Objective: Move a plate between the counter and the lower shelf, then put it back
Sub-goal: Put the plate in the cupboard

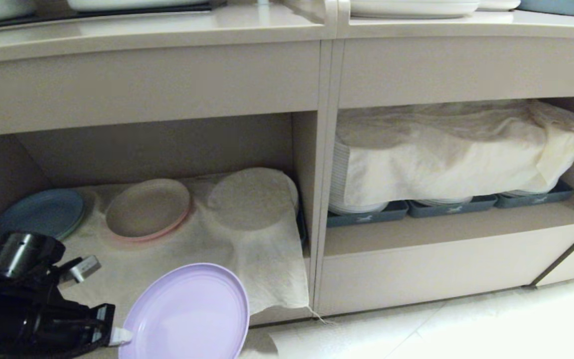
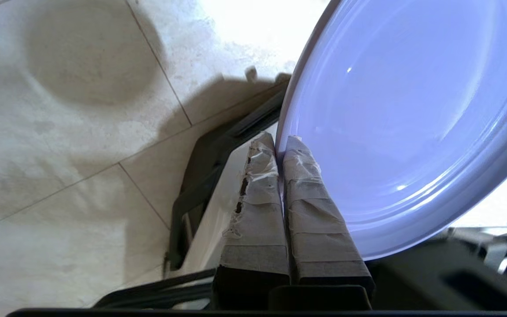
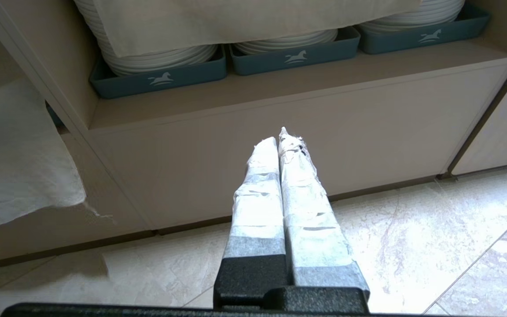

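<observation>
1. The left claw (image 1: pixel 117 336) is clenched on the rim of the plate (image 1: pixel 187 314), holding it tilted in the air.
2. The plate hangs just outside the front edge of the lower shelf (image 1: pixel 287 311) (cream cloth (image 1: pixel 247 249) draped over it).
3. The right claw (image 3: pixel 280 141) hangs over the floor (image 3: pixel 412 246), pressed together, holding nothing.

The shelving is seen from above and in front by the head view, facing both cubbies. The floor (image 2: pixel 60 176) is looked down on by the left wrist view, close behind the plate (image 2: pixel 403 123). The trays (image 3: pixel 161 79) are faced by the right wrist view, shared with the head view.
</observation>
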{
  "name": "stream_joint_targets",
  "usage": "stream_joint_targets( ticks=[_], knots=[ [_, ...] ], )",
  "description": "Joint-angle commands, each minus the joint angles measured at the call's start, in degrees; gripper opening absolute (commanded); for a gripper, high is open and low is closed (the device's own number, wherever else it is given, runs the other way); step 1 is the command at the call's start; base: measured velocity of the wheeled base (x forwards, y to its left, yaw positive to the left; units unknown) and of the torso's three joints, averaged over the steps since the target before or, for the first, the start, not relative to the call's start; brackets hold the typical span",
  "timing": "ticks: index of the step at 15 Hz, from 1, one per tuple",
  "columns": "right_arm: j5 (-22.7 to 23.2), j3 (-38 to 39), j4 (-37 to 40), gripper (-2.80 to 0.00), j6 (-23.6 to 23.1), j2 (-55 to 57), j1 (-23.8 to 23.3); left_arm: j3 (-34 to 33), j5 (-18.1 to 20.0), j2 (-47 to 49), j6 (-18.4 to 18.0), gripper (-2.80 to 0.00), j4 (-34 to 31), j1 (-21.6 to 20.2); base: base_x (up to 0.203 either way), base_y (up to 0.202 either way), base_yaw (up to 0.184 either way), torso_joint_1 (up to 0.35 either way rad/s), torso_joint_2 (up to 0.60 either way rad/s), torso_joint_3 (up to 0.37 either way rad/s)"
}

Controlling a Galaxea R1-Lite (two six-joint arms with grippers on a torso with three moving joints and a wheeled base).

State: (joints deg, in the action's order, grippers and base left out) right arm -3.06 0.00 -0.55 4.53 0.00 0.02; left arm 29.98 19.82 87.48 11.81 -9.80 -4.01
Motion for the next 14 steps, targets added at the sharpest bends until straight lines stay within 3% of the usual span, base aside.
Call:
stream_joint_targets(
  ticks=[1,3,7,14],
  knots=[
    [-0.02,0.0,-0.07,-2.8,0.04,0.02,-0.01,0.07,-0.31,2.28,5.13,-2.8,2.04,3.41,0.0,0.0,0.0,0.0,0.0,0.0],
    [-0.02,0.0,-0.07,-2.8,0.04,0.0,0.0,0.4,-1.04,3.82,9.74,-2.8,5.33,5.73,0.0,0.0,0.0,0.0,0.0,0.0],
    [-0.02,0.0,-0.03,-2.8,0.04,0.01,0.01,0.35,-3.02,5.61,13.53,-2.8,8.73,6.65,0.0,0.0,0.0,0.0,0.0,0.0],
    [-0.02,0.0,-0.01,-2.8,0.04,0.0,0.06,0.31,-10.81,7.42,22.32,-2.8,11.12,7.74,0.0,0.0,0.0,0.0,0.0,0.0]
  ],
)
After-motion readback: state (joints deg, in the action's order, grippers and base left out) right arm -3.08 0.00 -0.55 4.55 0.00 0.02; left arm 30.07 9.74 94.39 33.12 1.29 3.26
